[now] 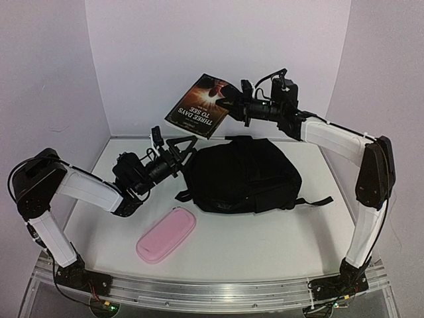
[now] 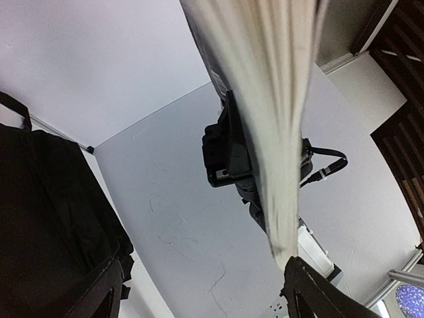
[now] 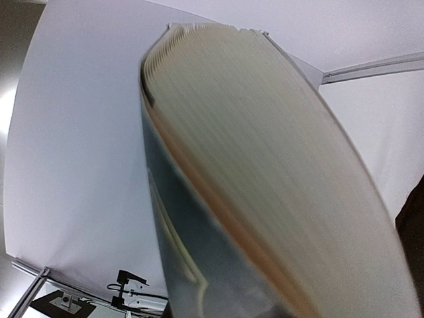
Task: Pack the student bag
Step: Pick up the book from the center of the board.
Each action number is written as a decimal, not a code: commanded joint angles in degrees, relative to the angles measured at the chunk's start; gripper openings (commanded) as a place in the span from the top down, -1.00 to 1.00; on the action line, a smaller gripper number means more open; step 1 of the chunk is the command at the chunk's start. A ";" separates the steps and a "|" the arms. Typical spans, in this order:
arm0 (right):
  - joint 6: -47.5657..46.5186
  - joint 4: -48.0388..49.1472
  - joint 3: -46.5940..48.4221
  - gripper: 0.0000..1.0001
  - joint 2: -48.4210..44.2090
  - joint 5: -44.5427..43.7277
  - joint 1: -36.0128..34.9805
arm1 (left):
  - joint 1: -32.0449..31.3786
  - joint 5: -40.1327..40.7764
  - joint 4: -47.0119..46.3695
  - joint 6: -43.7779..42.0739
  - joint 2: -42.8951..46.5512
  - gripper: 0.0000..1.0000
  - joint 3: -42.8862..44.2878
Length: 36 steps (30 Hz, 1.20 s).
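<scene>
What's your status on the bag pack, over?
Right fingers shut on paperback book, held aloft. Left fingers open beside black backpack. Pink pencil case lying clear.

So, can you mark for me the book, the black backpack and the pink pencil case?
book (image 1: 201, 107), top view, middle of its cover.
black backpack (image 1: 246, 175), top view, middle of its body.
pink pencil case (image 1: 167, 234), top view, centre of its upper face.

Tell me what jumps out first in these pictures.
A book held in the air by the right gripper at the back draws the eye first. Below it a big black backpack lies in the middle, the open left gripper beside its left edge, and a pink pencil case lies near the front.
</scene>
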State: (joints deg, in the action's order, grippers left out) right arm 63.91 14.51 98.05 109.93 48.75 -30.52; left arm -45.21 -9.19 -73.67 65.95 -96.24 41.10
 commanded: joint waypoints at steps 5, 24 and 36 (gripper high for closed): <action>4.36 13.39 -2.82 1.00 -2.12 1.76 -0.30 | -0.14 -0.85 -12.35 -2.32 4.81 -0.57 0.61; 6.69 22.91 -10.97 1.00 -3.38 0.95 -3.18 | -0.14 2.12 -12.43 -2.55 5.24 0.32 3.42; 8.84 29.80 -15.35 1.00 -2.91 -0.32 -4.73 | -0.12 4.52 -12.43 -3.53 6.65 0.77 2.97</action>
State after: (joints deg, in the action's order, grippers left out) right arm 71.54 37.37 83.24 109.91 48.09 -34.06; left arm -45.22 -6.30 -73.59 63.89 -93.31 41.67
